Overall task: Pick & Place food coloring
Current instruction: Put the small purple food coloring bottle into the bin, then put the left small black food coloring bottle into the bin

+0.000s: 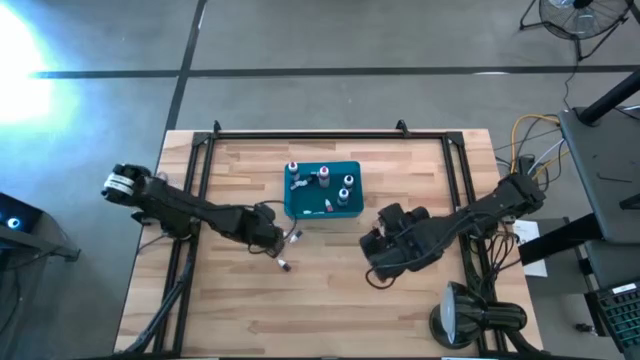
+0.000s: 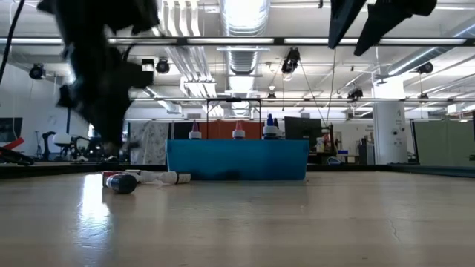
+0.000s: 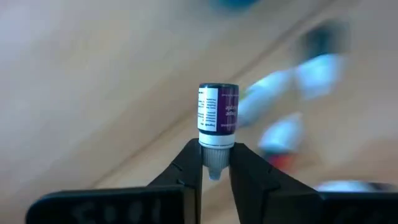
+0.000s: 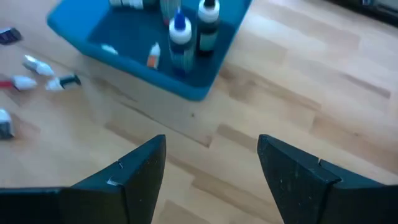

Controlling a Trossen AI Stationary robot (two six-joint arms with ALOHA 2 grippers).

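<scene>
The teal bin (image 1: 322, 205) stands at the table's middle with several small dropper bottles (image 1: 345, 192) upright in it and others lying on its floor (image 4: 153, 55). A few more bottles (image 1: 291, 238) lie on their sides on the wood at the bin's left near corner, also seen as lying bottles (image 2: 122, 182) in the low view. My left gripper (image 3: 216, 177) hangs over these, shut on a purple-labelled bottle (image 3: 218, 112). My right gripper (image 4: 211, 168) is open and hovers right of the bin, near its near side. My left gripper pinches the purple bottle by its white cap end (image 3: 214, 155), between the two fingertips. The bottle sticks out past the fingers in line with them, its base pointing away. It is clear of the table, and the loose bottles show blurred beyond it.
A black metal frame (image 1: 320, 135) runs along the table's far edge and down both sides. A lamp base and cables (image 1: 470, 318) sit at the right near corner. Bare wood (image 1: 320, 310) lies near of the bin.
</scene>
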